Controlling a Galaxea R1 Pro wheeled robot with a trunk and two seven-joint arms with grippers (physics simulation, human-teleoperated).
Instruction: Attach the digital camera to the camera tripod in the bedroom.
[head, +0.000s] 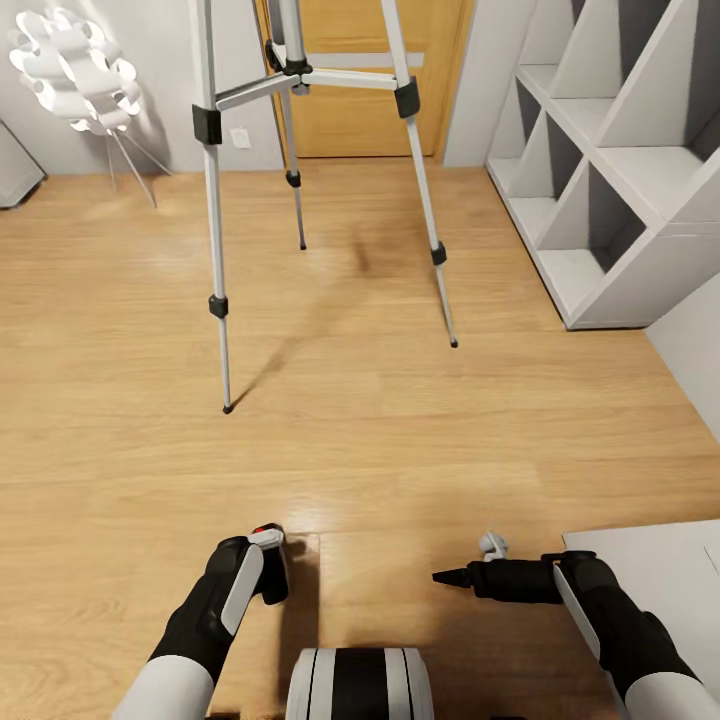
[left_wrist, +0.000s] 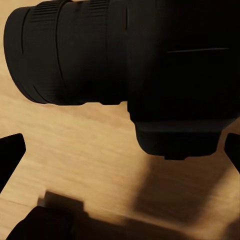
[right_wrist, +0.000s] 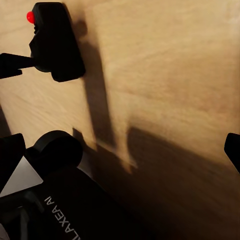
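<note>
The camera tripod (head: 212, 200) stands ahead on the wood floor, its three silver legs spread; its head is cut off by the top of the head view. The black digital camera (head: 272, 562), red dot on top, hangs just above the floor with my left gripper (head: 268, 570) wide open at it. In the left wrist view the camera (left_wrist: 170, 75) and its lens loom close, with the fingertips (left_wrist: 10, 155) showing beyond it. My right gripper (head: 445, 577) is open and empty, low over the floor to the right, pointing towards the camera (right_wrist: 55, 42).
A white spiky-ball lamp (head: 75, 70) stands at the back left. An oak door (head: 350, 100) is behind the tripod. White cubby shelves (head: 610, 200) line the right wall. A pale flat surface (head: 660, 560) lies by my right arm. Bare floor stretches between me and the tripod.
</note>
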